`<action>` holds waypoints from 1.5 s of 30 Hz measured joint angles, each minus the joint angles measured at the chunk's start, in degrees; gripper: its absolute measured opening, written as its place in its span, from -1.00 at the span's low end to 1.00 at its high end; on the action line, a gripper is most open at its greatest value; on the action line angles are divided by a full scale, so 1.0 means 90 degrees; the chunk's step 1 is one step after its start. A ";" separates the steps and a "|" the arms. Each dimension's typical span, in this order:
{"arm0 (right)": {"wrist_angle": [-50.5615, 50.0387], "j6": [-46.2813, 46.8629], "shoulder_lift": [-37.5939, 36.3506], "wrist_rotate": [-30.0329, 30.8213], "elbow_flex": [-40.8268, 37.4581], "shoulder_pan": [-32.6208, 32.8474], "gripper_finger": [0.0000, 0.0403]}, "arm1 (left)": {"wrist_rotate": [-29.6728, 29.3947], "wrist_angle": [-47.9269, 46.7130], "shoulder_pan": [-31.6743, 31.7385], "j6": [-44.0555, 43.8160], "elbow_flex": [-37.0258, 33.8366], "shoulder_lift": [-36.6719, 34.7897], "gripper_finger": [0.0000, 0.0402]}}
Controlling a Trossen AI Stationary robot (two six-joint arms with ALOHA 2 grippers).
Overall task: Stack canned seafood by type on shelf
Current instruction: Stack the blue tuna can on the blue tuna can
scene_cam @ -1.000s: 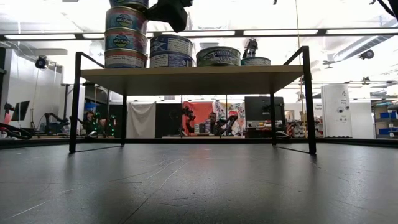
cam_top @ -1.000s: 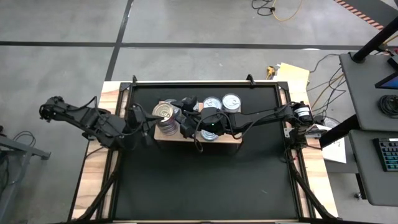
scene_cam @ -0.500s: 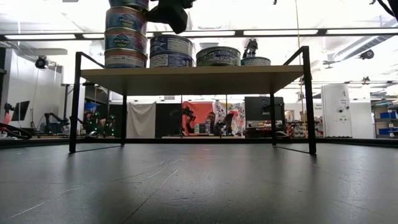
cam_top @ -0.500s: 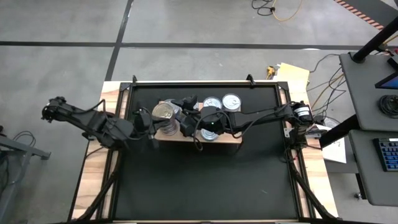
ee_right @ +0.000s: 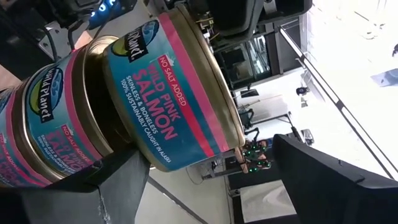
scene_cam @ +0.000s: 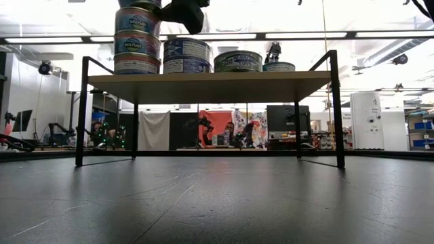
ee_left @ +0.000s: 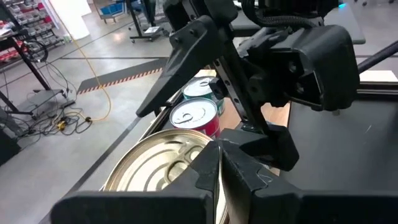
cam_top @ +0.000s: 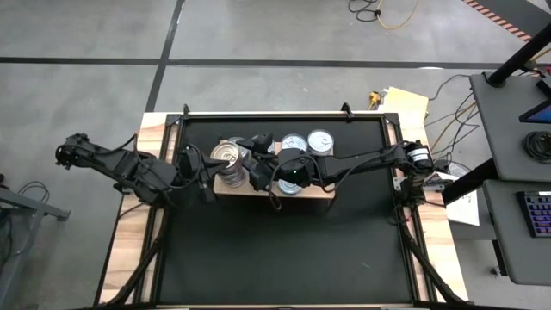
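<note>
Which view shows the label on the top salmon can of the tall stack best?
The right wrist view: the top salmon can fills it, with "Wild Pink Salmon" readable. The low view cuts that can off at the picture's top edge. The high view and left wrist view show only its lid.

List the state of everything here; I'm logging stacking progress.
left gripper: shut, empty, by the top can's lid.
right gripper: open, fingers straddling the top salmon can.
top salmon can: upright on the salmon stack, lid sealed.
salmon stack: upright at one end of the shelf.
two-can stack: upright.
single can: upright, unstacked.
</note>
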 joint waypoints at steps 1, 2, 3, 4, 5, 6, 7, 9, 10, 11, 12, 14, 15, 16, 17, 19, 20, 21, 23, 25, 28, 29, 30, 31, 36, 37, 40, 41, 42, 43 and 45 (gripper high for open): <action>0.0000 -0.0004 0.0000 0.0004 0.0000 0.0000 0.59 | 0.0000 0.0000 0.0000 0.0000 0.0000 -0.0021 -1.00; 0.0000 -0.0005 0.0000 0.0009 0.0000 0.0000 0.59 | 0.0011 0.0010 0.0000 0.0000 0.0000 -0.0041 -1.00; -0.0009 -0.0009 0.0000 0.0009 0.0000 0.0000 0.59 | 0.0032 0.0047 0.0000 0.0017 0.0000 -0.0056 -1.00; -0.0025 -0.0011 0.0000 0.0009 0.0000 0.0000 0.59 | 0.0113 0.0102 0.0000 0.0067 0.0000 -0.0063 -1.00; -0.0032 -0.0014 0.0000 0.0012 0.0000 0.0000 0.60 | 0.0249 0.0137 0.0000 0.0130 0.0000 -0.0063 -1.00; -0.0032 -0.0013 0.0000 0.0012 0.0000 0.0000 0.60 | 0.0415 0.0189 0.0000 0.0172 0.0000 -0.0048 -1.00; -0.0032 -0.0012 0.0000 0.0012 0.0000 0.0000 0.61 | 0.0594 0.0272 0.0000 0.0199 0.0000 -0.0001 -1.00; -0.0032 -0.0012 0.0000 0.0012 0.0000 0.0000 0.62 | 0.0788 0.0371 -0.0004 0.0223 0.0000 0.0131 -1.00; -0.0032 -0.0012 0.0000 0.0012 0.0000 0.0000 0.62 | 0.0786 0.0362 -0.0005 0.0226 0.0000 0.0207 -1.00; -0.0032 -0.0012 0.0000 0.0012 0.0000 0.0000 0.62 | 0.0737 0.0317 -0.0005 0.0227 0.0000 0.0277 -1.00; -0.0032 -0.0012 0.0000 0.0012 0.0000 0.0000 0.61 | 0.0617 0.0252 -0.0002 0.0228 0.0000 0.0323 -1.00; -0.0032 -0.0009 0.0000 0.0012 0.0000 0.0000 0.60 | 0.0418 0.0207 0.0000 0.0218 0.0000 0.0368 -1.00; -0.0032 -0.0012 0.0000 0.0012 0.0000 0.0000 0.59 | 0.0365 0.0216 0.0000 0.0202 0.0000 0.0379 -1.00; -0.0032 -0.0011 0.0000 0.0012 0.0000 0.0000 0.59 | 0.0350 0.0217 0.0000 0.0189 0.0000 0.0384 -1.00; -0.0032 -0.0012 0.0000 0.0012 0.0000 0.0000 0.58 | 0.0350 0.0210 0.0000 0.0187 0.0000 0.0384 -1.00; -0.0032 -0.0009 0.0000 0.0013 0.0000 0.0000 0.58 | 0.0350 0.0196 0.0000 0.0165 0.0000 0.0373 -1.00; -0.0032 -0.0010 0.0000 0.0012 0.0000 0.0000 0.58 | 0.0349 0.0164 -0.0001 0.0155 0.0000 0.0355 -1.00; -0.0032 -0.0011 0.0000 0.0013 0.0000 0.0000 0.58 | 0.0347 0.0117 0.0000 0.0143 0.0000 0.0334 -1.00; -0.0032 -0.0009 0.0000 0.0013 0.0000 0.0000 0.59 | 0.0335 0.0041 0.0000 0.0065 0.0000 0.0304 -1.00; -0.0032 -0.0009 0.0000 0.0012 0.0000 0.0000 0.61 | 0.0172 -0.0080 -0.0002 -0.0029 0.0000 0.0278 -1.00; -0.0032 -0.0010 0.0000 0.0014 0.0000 0.0000 0.63 | -0.0163 -0.0291 -0.0002 -0.0185 0.0000 0.0241 -1.00; -0.0032 -0.0010 0.0000 0.0014 0.0000 0.0000 0.63 | -0.0181 -0.0343 -0.0002 -0.0216 0.0000 0.0235 -1.00; -0.0034 -0.0011 0.0000 0.0014 0.0000 0.0000 0.64 | -0.0201 -0.0359 -0.0001 -0.0237 0.0000 0.0234 -1.00; -0.0034 -0.0012 0.0000 0.0014 0.0000 0.0000 0.63 | -0.0204 -0.0370 -0.0004 -0.0248 0.0000 0.0234 -1.00; -0.0035 -0.0012 0.0000 0.0012 0.0000 0.0000 0.61 | -0.0197 -0.0376 -0.0017 -0.0255 0.0000 0.0234 -1.00; -0.0036 -0.0012 0.0000 0.0010 0.0000 0.0000 0.60 | -0.0196 -0.0376 -0.0017 -0.0255 0.0000 0.0228 -1.00; -0.0036 -0.0012 0.0000 -0.0003 0.0000 0.0000 0.58 | -0.0148 -0.0376 -0.0021 -0.0261 0.0000 0.0189 -1.00; -0.0035 -0.0013 0.0000 -0.0009 0.0000 0.0000 0.58 | -0.0148 -0.0373 -0.0035 -0.0262 0.0000 0.0168 -1.00; -0.0036 -0.0015 0.0000 -0.0010 0.0000 0.0000 0.58 | -0.0146 -0.0374 -0.0054 -0.0262 0.0000 0.0148 -1.00; -0.0036 -0.0017 0.0000 -0.0012 0.0000 0.0000 0.58 | -0.0146 -0.0364 -0.0077 -0.0262 0.0000 0.0123 -1.00; -0.0036 -0.0020 0.0000 -0.0039 0.0000 0.0000 0.60 | -0.0148 -0.0321 -0.0125 -0.0262 0.0000 0.0058 -1.00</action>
